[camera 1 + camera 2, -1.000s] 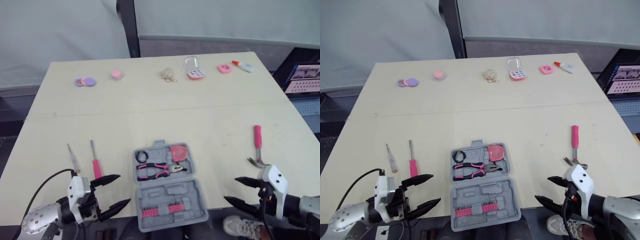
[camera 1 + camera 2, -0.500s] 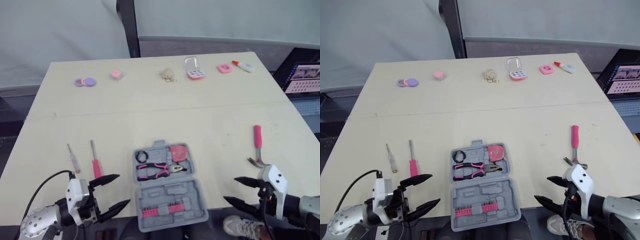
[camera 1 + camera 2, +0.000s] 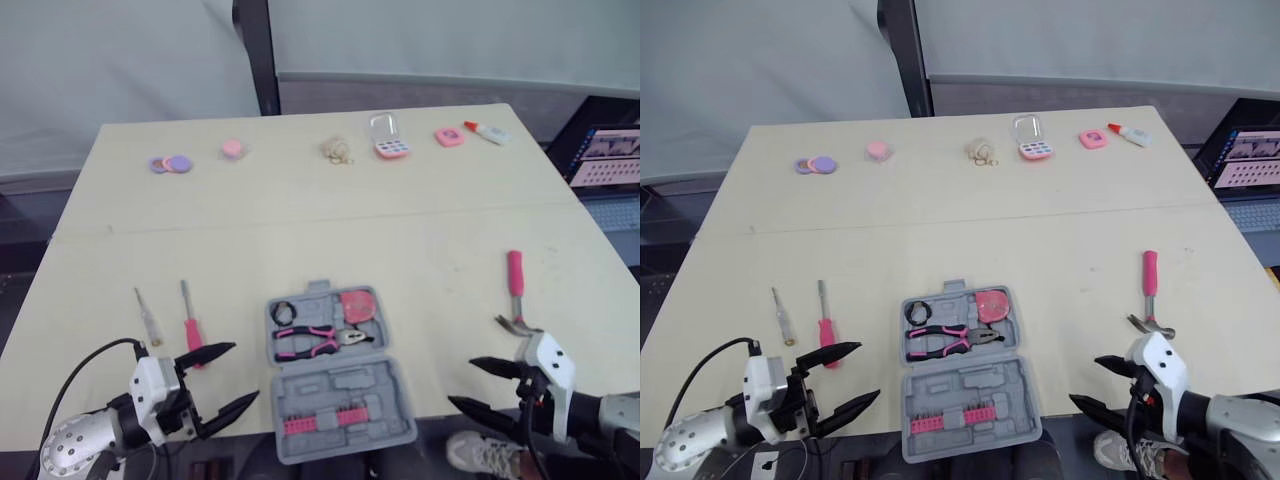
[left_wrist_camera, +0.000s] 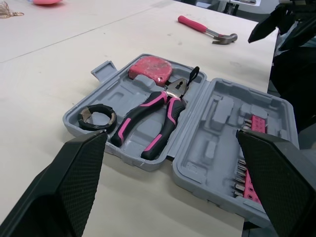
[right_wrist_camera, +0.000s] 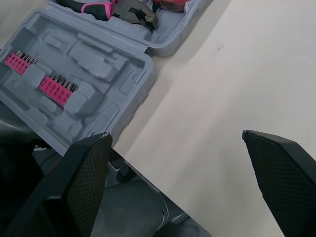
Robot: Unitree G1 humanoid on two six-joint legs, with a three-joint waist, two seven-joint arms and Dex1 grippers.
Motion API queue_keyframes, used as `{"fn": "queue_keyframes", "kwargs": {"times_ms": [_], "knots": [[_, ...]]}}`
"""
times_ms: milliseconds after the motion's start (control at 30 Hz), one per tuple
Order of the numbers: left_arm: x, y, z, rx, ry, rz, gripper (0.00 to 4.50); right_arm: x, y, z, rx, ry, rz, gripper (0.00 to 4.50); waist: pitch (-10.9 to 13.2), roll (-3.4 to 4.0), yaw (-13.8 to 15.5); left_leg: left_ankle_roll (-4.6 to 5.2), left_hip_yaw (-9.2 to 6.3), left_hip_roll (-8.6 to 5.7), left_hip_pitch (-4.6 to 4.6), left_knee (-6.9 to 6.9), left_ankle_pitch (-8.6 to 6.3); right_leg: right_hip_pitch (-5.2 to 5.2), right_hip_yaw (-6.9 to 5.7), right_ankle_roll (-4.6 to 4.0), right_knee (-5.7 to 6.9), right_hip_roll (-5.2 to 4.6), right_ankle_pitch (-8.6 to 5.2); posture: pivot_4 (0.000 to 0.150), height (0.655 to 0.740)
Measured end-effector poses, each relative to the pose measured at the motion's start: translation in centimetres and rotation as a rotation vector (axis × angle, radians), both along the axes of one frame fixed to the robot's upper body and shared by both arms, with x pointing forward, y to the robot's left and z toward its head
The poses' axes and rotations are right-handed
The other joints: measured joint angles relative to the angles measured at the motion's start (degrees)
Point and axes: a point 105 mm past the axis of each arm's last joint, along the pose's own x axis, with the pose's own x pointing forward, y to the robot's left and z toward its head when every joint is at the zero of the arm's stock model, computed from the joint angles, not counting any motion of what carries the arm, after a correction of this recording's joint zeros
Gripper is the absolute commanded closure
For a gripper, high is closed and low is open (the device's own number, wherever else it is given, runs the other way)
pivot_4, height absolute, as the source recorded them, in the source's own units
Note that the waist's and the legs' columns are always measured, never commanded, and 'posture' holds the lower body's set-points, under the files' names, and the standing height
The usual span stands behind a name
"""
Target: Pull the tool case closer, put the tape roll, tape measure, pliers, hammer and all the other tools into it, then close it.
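The grey tool case (image 3: 385,335) lies open at the table's front centre, its lid part overhanging the near edge. Its far half holds a black tape roll (image 3: 283,312), pink-handled pliers (image 3: 315,341) and a pink tape measure (image 3: 357,305). Pink bits (image 3: 315,420) sit in the near half. A pink-handled hammer (image 3: 516,292) lies right of the case. A pink screwdriver (image 3: 190,325) and a thin clear one (image 3: 146,315) lie to its left. My left gripper (image 3: 242,372) is open beside the case's left side, holding nothing. My right gripper (image 3: 462,383) is open near the hammer's head, also holding nothing.
Small items line the far edge: purple discs (image 3: 170,164), a pink round piece (image 3: 232,149), a tangled band bundle (image 3: 337,151), an open compact (image 3: 388,137), a pink square (image 3: 449,137), a glue bottle (image 3: 487,131). A laptop screen (image 3: 610,155) stands off the table's right side.
My left gripper has shifted slightly to the left and my right gripper has sunk a little. The tools and the case have not moved.
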Motion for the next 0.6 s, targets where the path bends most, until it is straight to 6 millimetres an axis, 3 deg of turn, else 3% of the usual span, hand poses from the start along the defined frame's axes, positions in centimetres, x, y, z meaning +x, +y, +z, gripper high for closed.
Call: {"fn": "queue_keyframes", "kwargs": {"times_ms": [600], "knots": [[-0.34,1.07,0.40,0.024,-0.002,0.017,0.00,0.20,0.29,0.19,0.004,-0.021,0.016,0.04,0.0,0.00,0.0,0.01,0.02,0.00,0.01,0.00,0.00,0.01,0.00,0.00,0.02,0.00,0.00,0.150,0.7400]]}}
